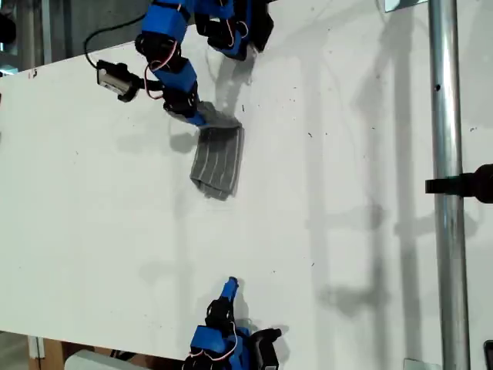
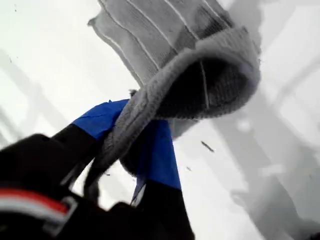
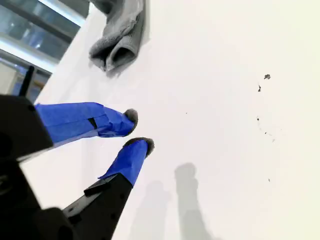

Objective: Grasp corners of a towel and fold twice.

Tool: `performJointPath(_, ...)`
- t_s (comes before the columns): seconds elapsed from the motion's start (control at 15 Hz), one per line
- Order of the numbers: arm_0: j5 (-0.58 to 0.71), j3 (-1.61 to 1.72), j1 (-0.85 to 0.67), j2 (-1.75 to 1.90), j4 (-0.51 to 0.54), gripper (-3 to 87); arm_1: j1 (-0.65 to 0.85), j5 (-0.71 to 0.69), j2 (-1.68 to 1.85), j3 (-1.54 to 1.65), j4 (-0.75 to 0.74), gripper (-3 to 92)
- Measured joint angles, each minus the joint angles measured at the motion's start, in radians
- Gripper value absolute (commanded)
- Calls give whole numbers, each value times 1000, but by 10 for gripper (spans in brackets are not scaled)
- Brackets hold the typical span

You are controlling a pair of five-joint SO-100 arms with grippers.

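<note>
The grey striped soft cloth towel (image 1: 218, 162) lay folded into a narrow bundle on the white tabletop (image 1: 347, 231), towards the top of the exterior view. One end of it was lifted and curled over, and our first gripper (image 1: 202, 116), its blue-taped jaws clamped together on that fabric edge, held it there. The rest of the cloth trailed away from the jaws onto the table. Our second gripper (image 3: 136, 131) hung well apart from the towel near the exterior view's bottom edge, jaws slightly parted around nothing.
</note>
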Motion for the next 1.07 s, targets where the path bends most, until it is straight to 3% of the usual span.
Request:
performJointPath(0.13, -2, 0, -2, 0, 0, 69, -34, 0, -316, -78, -247, 14)
performJointPath(0.4, -8, 0, 0, 0, 0, 76, -48, -66, -617, -173, -491, 367)
performJointPath(0.47, -11, 0, 0, 0, 0, 76, -46, -92, -612, -184, -540, 352)
performJointPath(0.6, -11, 0, 0, 0, 0, 76, -12, -178, -520, -184, -638, 127)
performJointPath(0.8, -32, 0, -5, 0, 0, 81, 67, -216, -278, -132, -653, -3)
performJointPath(1.07, -178, 67, -28, 0, -9, 111, 121, -153, 242, 310, -377, -3)
